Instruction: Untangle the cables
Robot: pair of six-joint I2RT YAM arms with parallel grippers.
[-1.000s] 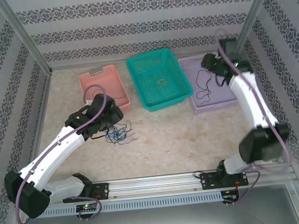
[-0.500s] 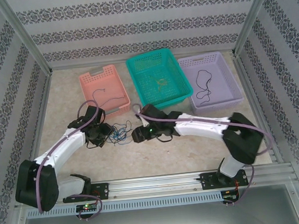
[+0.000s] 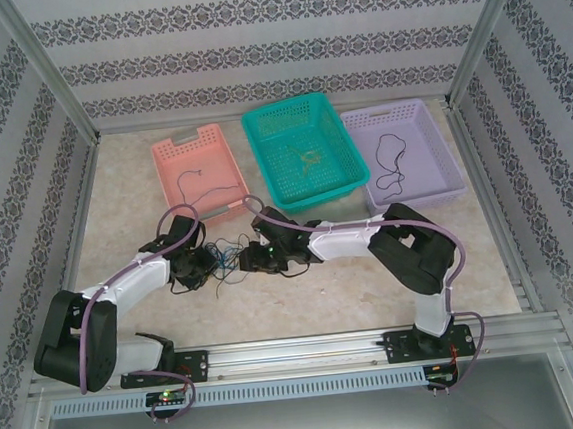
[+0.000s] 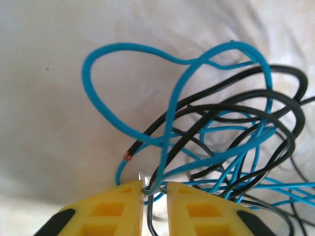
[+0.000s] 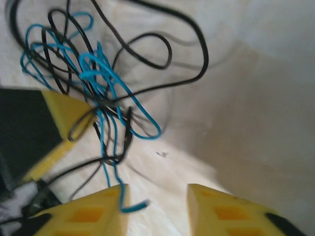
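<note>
Pale marbled table point(image 3: 364, 293) — patterned walls point(image 3: 251, 37) — tangled cables point(image 3: 228, 252) mid-surface.

Glossy cables point(image 4: 211, 159), matt tabletop point(image 3: 372, 277)

Table point(image 3: 343, 290) bearing baskets point(image 3: 262, 148), tangled cables point(image 3: 228, 252)

Right hand point(image 3: 253, 260) moved from purple basket point(image 3: 416, 201) to cables point(image 3: 227, 250); left hand point(image 4: 154, 191) closed.
</note>
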